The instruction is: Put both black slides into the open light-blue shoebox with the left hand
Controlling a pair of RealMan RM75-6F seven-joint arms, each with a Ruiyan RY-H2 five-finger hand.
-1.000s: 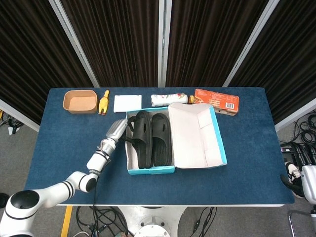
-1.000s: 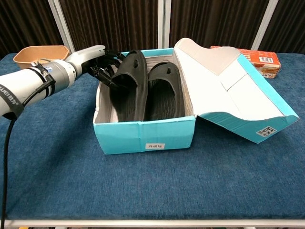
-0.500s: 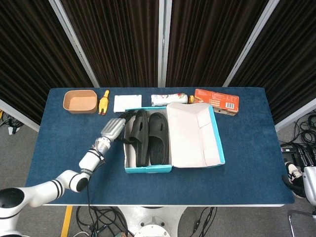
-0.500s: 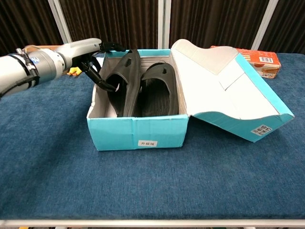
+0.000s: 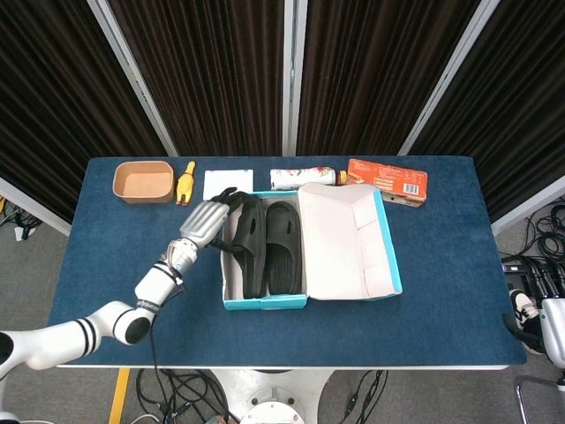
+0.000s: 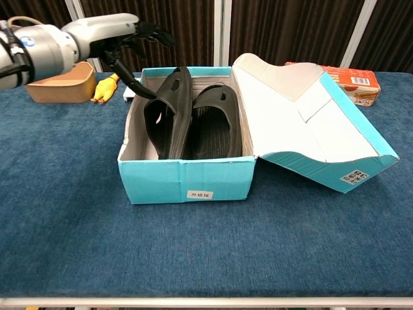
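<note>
Both black rubber slides are seen inside the open light-blue cardboard shoebox, at mid-bench on the blue cloth-covered bench. The left slide is tipped on its edge, leaning toward the box's left wall; the right slide lies flatter beside it, sole down, the two touching. The box's hinged lid is folded out to the right, white inside.

The left robot hand is held above the box's rear-left corner — fingers spread apart and curved downward, nothing gripped. In the chest view one fingertip is right at the left slide's strap; whether it touches is unclear. The right robot hand is partly seen at the right edge of the head view, beside the bench.

Along the back edge of the bench — a tan shallow bowl, a yellow rubber chicken toy, a flat white box, a patterned white can lying on its side and an orange flat carton.
</note>
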